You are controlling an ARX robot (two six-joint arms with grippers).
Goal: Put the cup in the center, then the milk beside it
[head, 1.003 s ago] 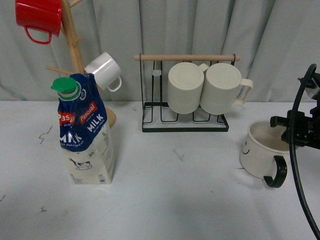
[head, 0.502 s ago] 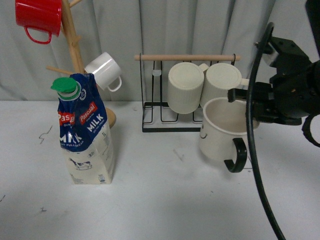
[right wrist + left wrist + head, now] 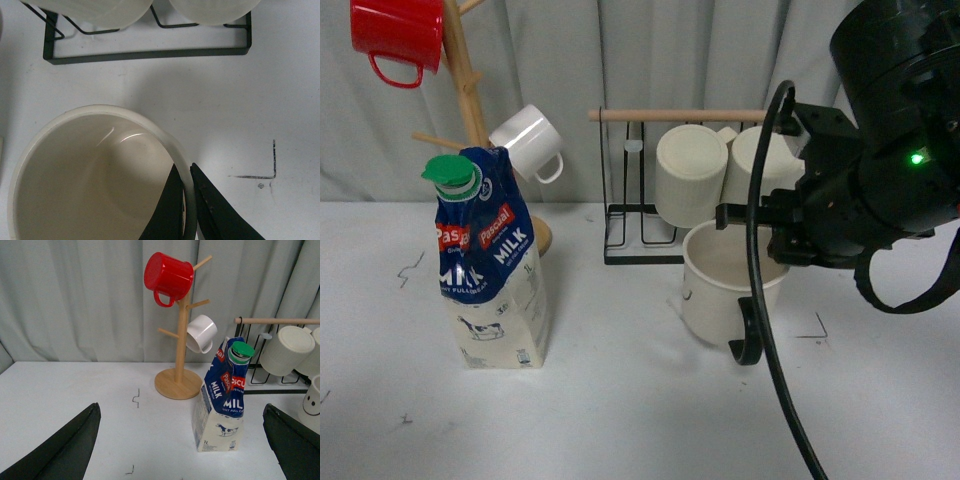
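Observation:
The cup, cream with a black handle, hangs just above the table in front of the wire rack, near the middle. My right gripper is shut on its rim, one finger inside and one outside. The right wrist view looks down into the cup. The milk, a blue and cream carton with a green cap, stands upright at the left; in the left wrist view the milk stands ahead of my open left gripper, well apart from its fingers.
A black wire rack holds two ribbed cream mugs behind the cup. A wooden mug tree carries a red mug and a white mug behind the milk. A black corner mark lies on the table to the right.
My right gripper has lifted the cup from the right side of the table and carried it left to in front of the rack. The milk has not moved.

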